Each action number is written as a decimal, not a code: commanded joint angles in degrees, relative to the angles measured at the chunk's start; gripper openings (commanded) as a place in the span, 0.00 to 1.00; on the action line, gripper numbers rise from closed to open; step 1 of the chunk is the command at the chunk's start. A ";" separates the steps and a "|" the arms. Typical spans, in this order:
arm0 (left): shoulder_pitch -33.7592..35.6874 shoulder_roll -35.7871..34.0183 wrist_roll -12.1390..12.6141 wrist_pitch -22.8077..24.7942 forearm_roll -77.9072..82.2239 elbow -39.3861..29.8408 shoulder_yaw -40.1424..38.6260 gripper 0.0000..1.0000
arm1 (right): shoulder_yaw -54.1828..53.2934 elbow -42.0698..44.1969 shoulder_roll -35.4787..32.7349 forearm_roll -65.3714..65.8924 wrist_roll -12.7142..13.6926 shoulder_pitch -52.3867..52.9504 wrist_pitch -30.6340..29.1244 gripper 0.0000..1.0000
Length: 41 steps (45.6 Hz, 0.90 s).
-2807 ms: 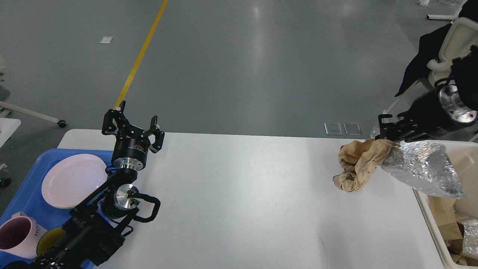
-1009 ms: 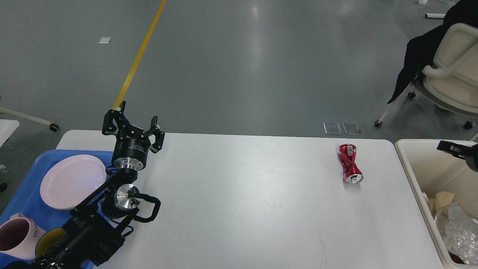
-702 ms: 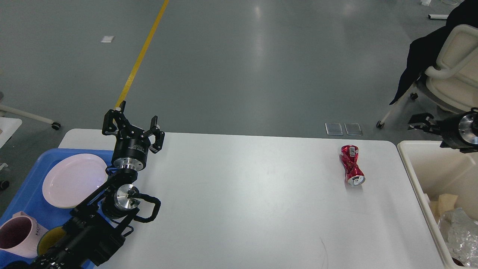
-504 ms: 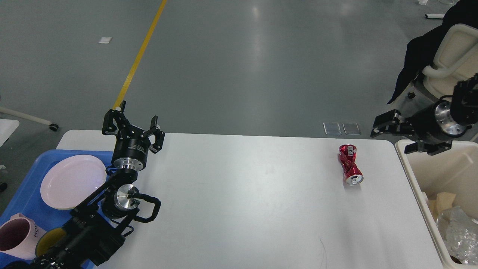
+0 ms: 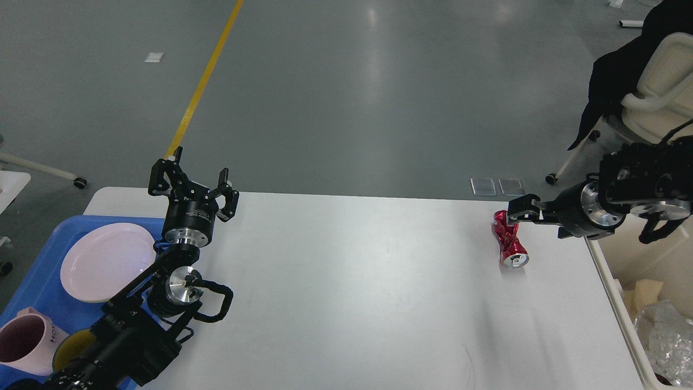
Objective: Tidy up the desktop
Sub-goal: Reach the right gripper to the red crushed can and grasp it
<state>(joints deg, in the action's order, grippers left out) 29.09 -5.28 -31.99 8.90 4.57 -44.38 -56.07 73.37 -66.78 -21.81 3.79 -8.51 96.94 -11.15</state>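
The white desktop point(image 5: 352, 281) fills the lower part of the head view. A crushed red can point(image 5: 509, 245) lies on it near the far right corner, its open end toward me. My right gripper point(image 5: 516, 210) reaches in from the right, just at the can's far end. Its jaws are fully open and hold nothing. My left gripper point(image 5: 193, 182) is open and empty, raised above the desktop's far left corner, beside the blue tray.
A blue tray point(image 5: 32, 271) at the left holds a pale plate point(image 5: 105, 260), a pink mug point(image 5: 24, 338) and a yellow cup point(image 5: 70, 346). A beige bin point(image 5: 617, 309) at the right edge holds foil point(image 5: 663, 330) and paper. A chair point(image 5: 660, 81) stands behind it.
My right arm carried brown paper and foil off the desktop into the bin, uncovering the red can. It has now swung back left and down to the can. The left arm has not moved.
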 commanded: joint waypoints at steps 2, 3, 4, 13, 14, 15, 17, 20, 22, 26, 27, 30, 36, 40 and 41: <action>0.00 0.00 0.00 0.06 0.00 0.00 0.00 0.96 | -0.33 6.21 0.98 -1.15 -0.45 -9.30 8.05 1.00; 0.00 -0.08 0.00 -0.03 0.00 0.00 0.00 0.96 | -0.33 7.18 1.33 -1.93 -0.54 -10.70 9.64 1.00; 0.00 0.00 0.00 -0.03 0.00 0.00 0.00 0.96 | -0.33 8.23 1.68 -2.81 -0.63 -12.02 11.22 1.00; 0.00 0.00 0.00 -0.03 0.00 0.00 0.00 0.96 | -0.51 17.81 6.95 -9.06 -0.98 -22.22 16.33 1.00; 0.00 0.00 0.00 -0.03 0.00 0.00 0.00 0.96 | -0.60 18.69 7.13 -9.32 -0.98 -22.93 16.42 1.00; 0.00 0.00 0.00 -0.03 0.00 0.00 0.00 0.96 | -0.68 19.57 7.22 -9.85 -0.98 -23.63 16.42 1.00; 0.00 0.00 0.00 -0.03 0.00 0.00 0.00 0.96 | -0.68 21.68 7.40 -10.99 -0.98 -25.30 16.59 1.00; 0.00 0.00 0.00 0.06 0.00 0.00 0.00 0.96 | -0.68 25.99 8.27 -12.92 -0.98 -28.73 16.95 1.00; 0.00 0.00 0.00 -0.03 0.00 0.00 0.00 0.96 | -0.77 27.57 8.54 -13.28 -1.07 -30.05 17.04 1.00; 0.00 0.00 0.00 0.06 0.00 0.00 0.00 0.96 | -0.95 28.89 9.41 -13.37 -1.07 -31.54 18.44 1.00; 0.00 0.00 0.00 0.06 0.00 0.00 0.00 0.96 | -1.12 28.98 9.59 -13.37 -1.07 -31.81 19.05 1.00; 0.00 0.00 0.00 0.06 0.00 0.00 0.00 0.96 | -2.00 29.07 10.38 -13.37 -1.07 -32.60 20.46 1.00; 0.00 0.00 0.00 0.06 0.00 0.00 0.00 0.96 | -3.23 29.86 12.14 -13.46 -1.07 -33.48 20.99 1.00; 0.00 0.00 0.00 0.06 0.00 0.00 0.00 0.96 | -3.50 30.92 12.84 -13.46 -1.07 -34.44 20.99 1.00; 0.00 0.00 0.00 -0.03 0.00 0.00 0.00 0.96 | -3.67 31.18 12.85 -13.46 -1.07 -34.62 20.99 1.00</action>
<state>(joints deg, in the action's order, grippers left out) 29.09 -5.27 -31.99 8.92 4.57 -44.38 -56.07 70.26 -36.86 -9.70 -9.65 -9.59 63.34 9.78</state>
